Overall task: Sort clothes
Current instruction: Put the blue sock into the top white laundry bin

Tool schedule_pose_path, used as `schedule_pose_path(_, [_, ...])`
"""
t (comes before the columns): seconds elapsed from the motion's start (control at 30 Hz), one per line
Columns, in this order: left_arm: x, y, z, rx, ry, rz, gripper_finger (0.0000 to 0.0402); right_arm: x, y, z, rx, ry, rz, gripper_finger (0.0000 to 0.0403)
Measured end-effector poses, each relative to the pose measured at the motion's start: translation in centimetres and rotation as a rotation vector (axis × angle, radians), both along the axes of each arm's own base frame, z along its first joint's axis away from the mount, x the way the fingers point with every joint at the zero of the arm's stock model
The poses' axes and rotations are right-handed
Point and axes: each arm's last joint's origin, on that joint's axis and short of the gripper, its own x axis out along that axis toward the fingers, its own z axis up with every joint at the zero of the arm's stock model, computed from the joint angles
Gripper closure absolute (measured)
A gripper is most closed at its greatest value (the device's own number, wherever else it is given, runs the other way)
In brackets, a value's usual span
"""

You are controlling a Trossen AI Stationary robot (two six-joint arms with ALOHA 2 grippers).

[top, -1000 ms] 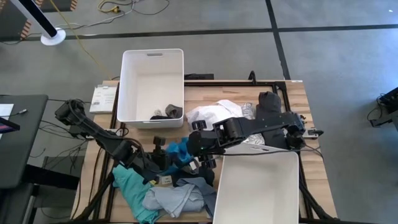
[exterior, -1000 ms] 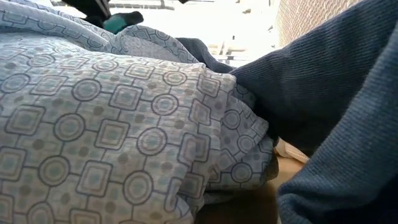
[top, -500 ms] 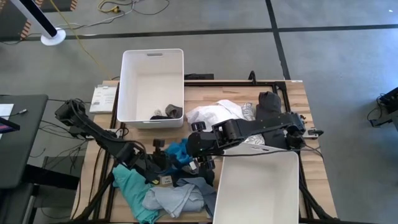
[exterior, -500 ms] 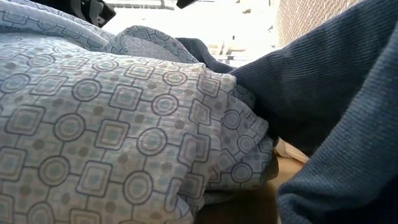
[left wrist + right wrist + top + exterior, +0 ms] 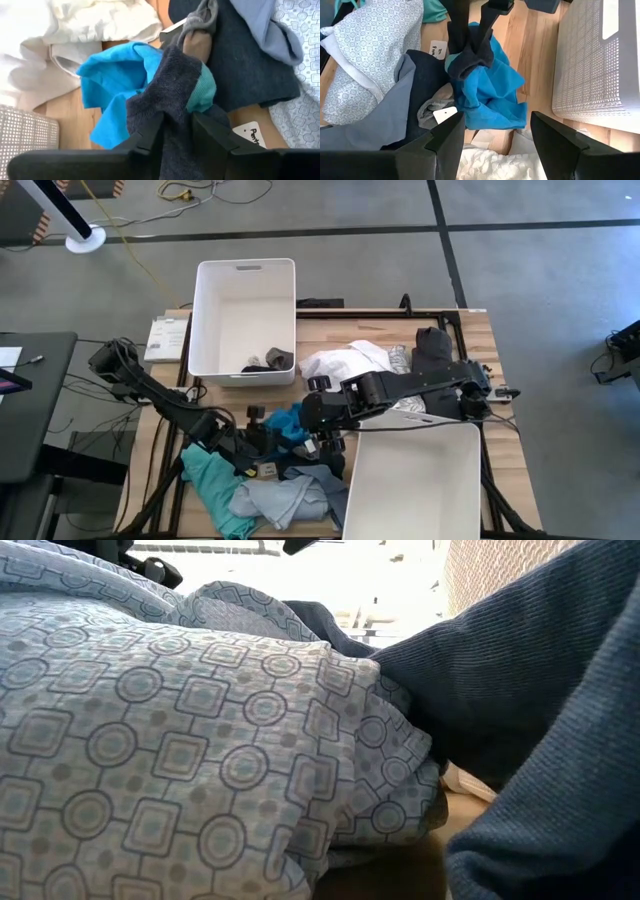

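fabric fills most of the near half of the table (image 5: pixel 470 330): a soft heap of clothes (image 5: pixel 285 480) with a ribbed dark grey sock (image 5: pixel 165 95) that has a teal band at its cuff, a crumpled bright blue garment (image 5: pixel 492 90), a smooth slate-blue piece (image 5: pixel 285 500), a teal piece (image 5: pixel 210 475), a white textured garment (image 5: pixel 345 360) and a pale cloth printed with small squares and circles (image 5: pixel 180 740), which lies right against the low camera beside a ribbed dark knit (image 5: pixel 540 700).

two white rectangular plastic bins bound the heap: the far bin (image 5: pixel 243 280) holds a few dark items at its near end, its perforated wall just beside the blue garment, and the near bin stands to the right of the heap. bare wood shows only in narrow strips between them.

the left gripper (image 5: pixel 176 132) has its fingers narrowly parted with the dark sock pinched between them, over the blue garment. the right gripper (image 5: pixel 496 131) hangs just above the same spot, fingers spread wide, holding nothing.
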Motion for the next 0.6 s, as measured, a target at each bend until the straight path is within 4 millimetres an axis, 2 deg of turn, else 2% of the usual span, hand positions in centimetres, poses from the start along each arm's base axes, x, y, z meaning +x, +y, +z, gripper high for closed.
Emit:
schedule_pose_path(0.27, [-0.1,0.1,0.4,-0.016,-0.020,-0.006,0.0341,0.0,0.0,0.0,0.001,-0.005,0.001,0.0159])
schedule_pose_path(0.47, [-0.5,-0.2,1.4,-0.041,-0.071,-0.047,0.0317,0.0,0.0,0.0,-0.001,-0.005,0.003,0.0159])
schedule_pose_path(0.6, [-0.6,-0.2,1.2,-0.034,-0.049,-0.041,0.0307,0.1,0.0,0.1,0.000,-0.013,0.004,0.0159])
